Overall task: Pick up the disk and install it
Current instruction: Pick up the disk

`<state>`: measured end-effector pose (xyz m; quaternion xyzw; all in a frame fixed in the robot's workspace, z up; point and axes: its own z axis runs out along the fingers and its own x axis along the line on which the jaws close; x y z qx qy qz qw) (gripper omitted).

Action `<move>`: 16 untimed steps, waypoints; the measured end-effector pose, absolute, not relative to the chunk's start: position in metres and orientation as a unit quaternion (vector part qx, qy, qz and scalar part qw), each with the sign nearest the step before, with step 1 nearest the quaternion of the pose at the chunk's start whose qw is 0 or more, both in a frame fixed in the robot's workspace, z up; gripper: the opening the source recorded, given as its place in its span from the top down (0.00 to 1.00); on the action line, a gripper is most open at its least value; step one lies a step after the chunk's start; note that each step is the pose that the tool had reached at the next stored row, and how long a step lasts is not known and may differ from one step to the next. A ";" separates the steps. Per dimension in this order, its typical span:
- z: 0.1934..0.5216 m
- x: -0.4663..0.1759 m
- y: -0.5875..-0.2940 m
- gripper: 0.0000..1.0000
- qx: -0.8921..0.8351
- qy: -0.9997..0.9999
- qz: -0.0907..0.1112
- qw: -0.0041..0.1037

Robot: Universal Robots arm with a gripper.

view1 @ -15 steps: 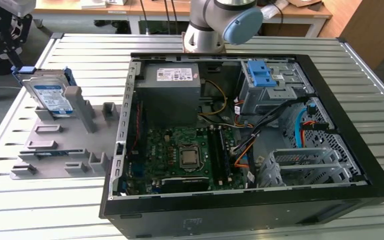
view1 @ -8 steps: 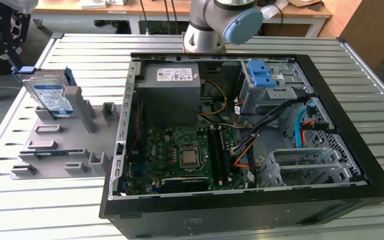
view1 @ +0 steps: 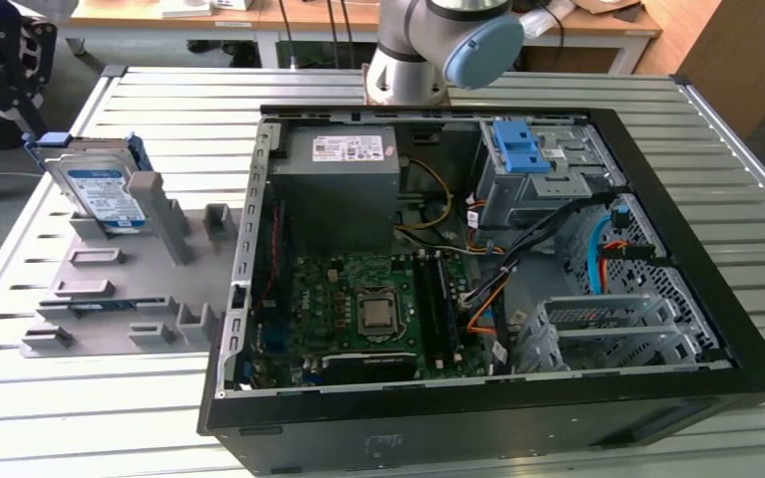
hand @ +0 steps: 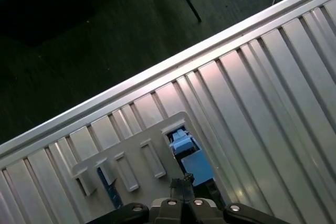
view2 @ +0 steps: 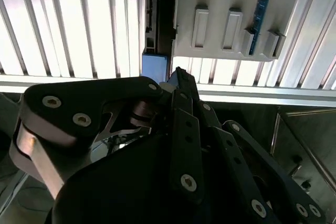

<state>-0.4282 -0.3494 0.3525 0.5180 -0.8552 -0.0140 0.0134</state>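
Note:
The disk [view1: 99,185], silver with a blue-and-white label and a blue carrier bracket, stands on edge in the grey holder [view1: 117,289] at the exterior view's left. In the first wrist view my gripper [hand: 181,183] hangs close to the blue bracket [hand: 187,156] of the disk and touches nothing. Its fingers are together, with nothing between them. The second wrist view shows the black finger links converging at the gripper [view2: 178,75], beside a blue patch of the bracket [view2: 155,66]. The arm's base [view1: 422,50] stands at the table's far edge.
An open black computer case [view1: 701,299] lies on the slatted metal table [view1: 77,398], with motherboard [view1: 370,309], grey power supply [view1: 340,169], a drive bay with a blue latch [view1: 526,149] and an empty metal cage [view1: 609,324]. Loose cables [view1: 542,239] cross the case's inside.

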 end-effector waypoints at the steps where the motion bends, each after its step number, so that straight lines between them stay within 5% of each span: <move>1: 0.352 -0.428 -0.349 0.89 0.521 -0.854 -0.014 0.012; 9: 0.350 -0.428 -0.349 0.89 0.546 -0.837 -0.029 0.002; 16: 0.348 -0.428 -0.349 0.89 0.598 -0.801 -0.029 0.004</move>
